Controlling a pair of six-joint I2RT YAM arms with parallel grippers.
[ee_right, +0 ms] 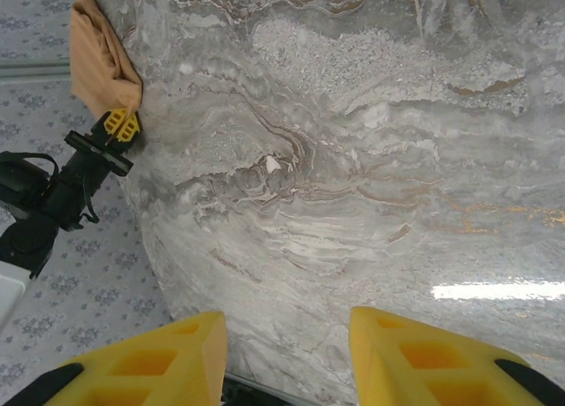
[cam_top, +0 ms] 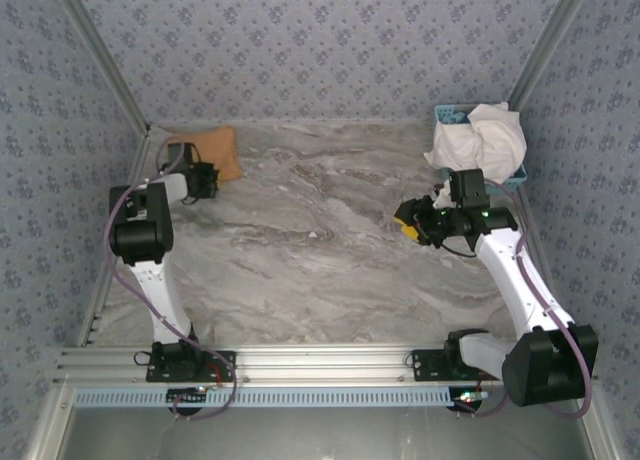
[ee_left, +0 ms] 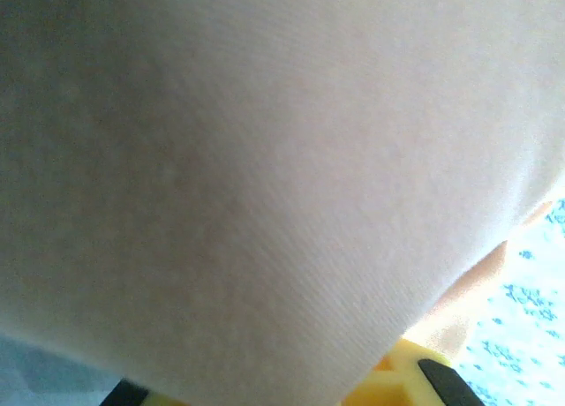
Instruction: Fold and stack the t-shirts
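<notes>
Top view: tan-orange t-shirt (cam_top: pixel 215 150) lies as a small folded pad in the far-left corner of the desk (cam_top: pixel 330 270), with the left gripper (cam_top: pixel 205 180) touching its near edge. The white t-shirt (cam_top: pixel 480 140) sits crumpled in the light-blue basket (cam_top: pixel 447 111) at far right, spilling over the rim; nothing else can be made out in the basket. The right gripper (cam_top: pixel 415 223) hovers just near-left of the basket, above bare desk. Left wrist view: cloth pressed close against the lens, yellow fingertips (ee_left: pixel 393 379) at the bottom edge under it; print not visible. Right wrist view: right gripper's fingers stand moderately apart with nothing between them, only marbled desk below. Across the desk, the left gripper appears drawn narrow on the tan-orange shirt's corner. Judgement: the tan-orange shirt looks folded and is being gripped, perhaps for final placing, so the white one is not yet begun. Next move calls for the right gripper to reach into the basket, pinch one layer and lift the shirt out to spread flat.
</notes>
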